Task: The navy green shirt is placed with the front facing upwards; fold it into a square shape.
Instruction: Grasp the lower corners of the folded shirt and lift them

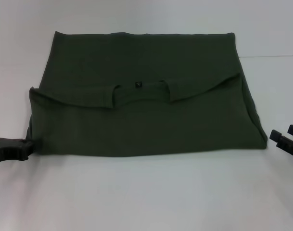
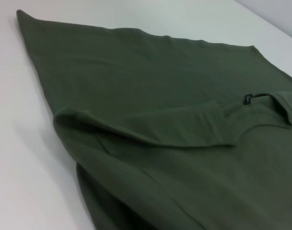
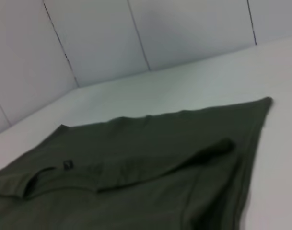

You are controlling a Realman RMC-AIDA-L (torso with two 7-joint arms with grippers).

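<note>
The navy green shirt (image 1: 146, 125) lies folded on the white table (image 1: 146, 197). Its upper part is turned down over the lower part, so the collar and small black tag (image 1: 136, 84) sit mid-cloth; the chest letters are hidden. It forms a wide trapezoid. It also shows in the left wrist view (image 2: 160, 96) and the right wrist view (image 3: 136, 158). My left gripper (image 1: 27, 143) is low at the shirt's near left corner, touching its edge. My right gripper (image 1: 285, 134) is open and empty, just off the near right corner, apart from the cloth.
Bare white tabletop lies in front of the shirt and on both sides. A pale panelled wall (image 3: 136, 38) stands behind the table's far edge.
</note>
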